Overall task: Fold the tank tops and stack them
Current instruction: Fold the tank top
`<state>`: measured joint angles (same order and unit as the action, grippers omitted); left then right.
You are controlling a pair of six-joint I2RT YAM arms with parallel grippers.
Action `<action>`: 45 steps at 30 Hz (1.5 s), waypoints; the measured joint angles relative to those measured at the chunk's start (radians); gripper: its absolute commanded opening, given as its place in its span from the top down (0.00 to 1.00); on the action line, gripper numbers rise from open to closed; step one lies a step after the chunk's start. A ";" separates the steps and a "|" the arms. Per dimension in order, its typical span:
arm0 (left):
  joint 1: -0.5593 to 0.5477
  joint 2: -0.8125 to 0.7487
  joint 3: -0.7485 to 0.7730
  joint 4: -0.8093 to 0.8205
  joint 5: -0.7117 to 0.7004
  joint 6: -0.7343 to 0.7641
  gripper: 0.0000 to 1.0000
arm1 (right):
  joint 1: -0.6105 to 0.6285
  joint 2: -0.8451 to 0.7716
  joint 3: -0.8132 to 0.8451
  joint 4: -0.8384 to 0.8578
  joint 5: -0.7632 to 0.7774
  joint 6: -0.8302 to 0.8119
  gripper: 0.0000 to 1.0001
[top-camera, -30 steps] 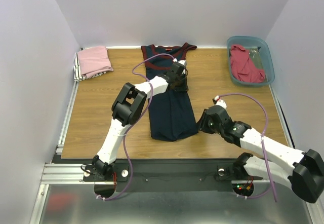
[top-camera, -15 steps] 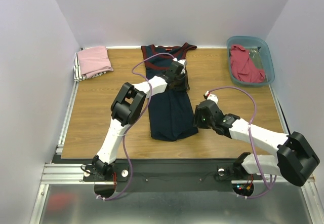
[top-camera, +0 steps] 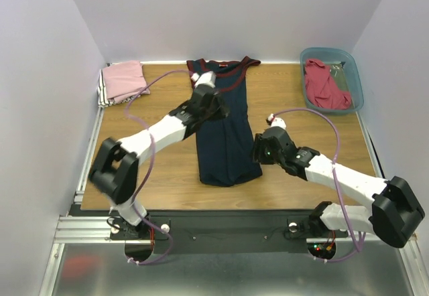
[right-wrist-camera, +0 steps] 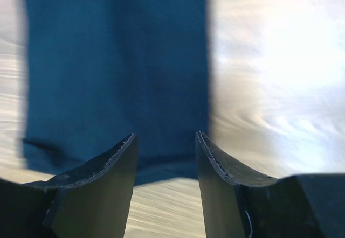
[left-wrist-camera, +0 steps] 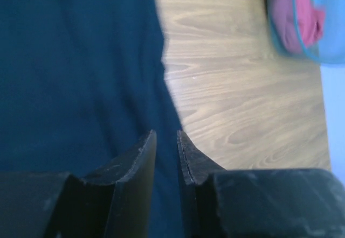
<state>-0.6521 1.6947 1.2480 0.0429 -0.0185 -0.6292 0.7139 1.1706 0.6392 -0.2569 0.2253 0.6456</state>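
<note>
The navy jersey point(top-camera: 224, 145) with maroon trim lies folded into a long narrow strip down the middle of the table. My left gripper point(top-camera: 216, 106) hovers over its upper part, open by only a narrow gap point(left-wrist-camera: 166, 133), with navy cloth point(left-wrist-camera: 70, 60) showing under and between the fingers. My right gripper point(top-camera: 257, 151) sits at the strip's lower right edge, part open and holding nothing. Its fingers frame the hem of the jersey point(right-wrist-camera: 118, 60). A folded pink top point(top-camera: 124, 80) rests at the back left. A red top point(top-camera: 325, 85) lies in the bin.
The teal plastic bin point(top-camera: 355, 75) stands at the back right, also at the left wrist view's top right as the bin point(left-wrist-camera: 323, 39). Under the pink top lies a striped cloth point(top-camera: 102, 95). Bare wood table point(top-camera: 134, 142) flanks the jersey. Purple cables loop over both arms.
My left arm has swung its elbow out left, and its gripper has moved from the jersey's right edge towards the left. My right gripper has moved up and left to the jersey's right edge.
</note>
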 measured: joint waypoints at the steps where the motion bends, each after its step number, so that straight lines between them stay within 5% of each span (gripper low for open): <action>1: 0.002 -0.061 -0.071 0.011 -0.032 -0.026 0.69 | 0.009 0.011 0.032 0.004 -0.005 -0.012 0.49; 8: 0.139 -0.203 -0.402 -0.005 -0.064 -0.087 0.79 | 0.273 0.208 0.259 0.056 0.027 -0.074 0.51; 14: 0.195 -0.125 -0.433 -0.005 0.030 -0.047 0.84 | 0.496 0.528 0.483 0.084 0.093 -0.165 0.52; 21: 0.222 -0.046 -0.415 0.018 0.117 -0.003 0.83 | 0.517 0.658 0.560 0.076 0.182 -0.257 0.52; 27: 0.228 -0.028 -0.397 0.029 0.142 0.019 0.58 | 0.520 0.694 0.595 0.062 0.232 -0.297 0.55; 30: 0.228 -0.028 -0.397 0.042 0.149 0.024 0.55 | 0.521 0.703 0.597 0.054 0.240 -0.304 0.59; 37: 0.229 -0.026 -0.397 0.050 0.175 0.038 0.55 | 0.526 0.710 0.596 0.029 0.247 -0.307 0.63; 45: 0.229 0.022 -0.372 0.092 0.210 0.037 0.66 | 0.533 0.710 0.596 0.009 0.234 -0.307 0.66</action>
<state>-0.4236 1.7168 0.8757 0.1352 0.1917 -0.5926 1.2472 1.8801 1.2354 -0.2478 0.4591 0.3389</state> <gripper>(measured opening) 0.372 0.368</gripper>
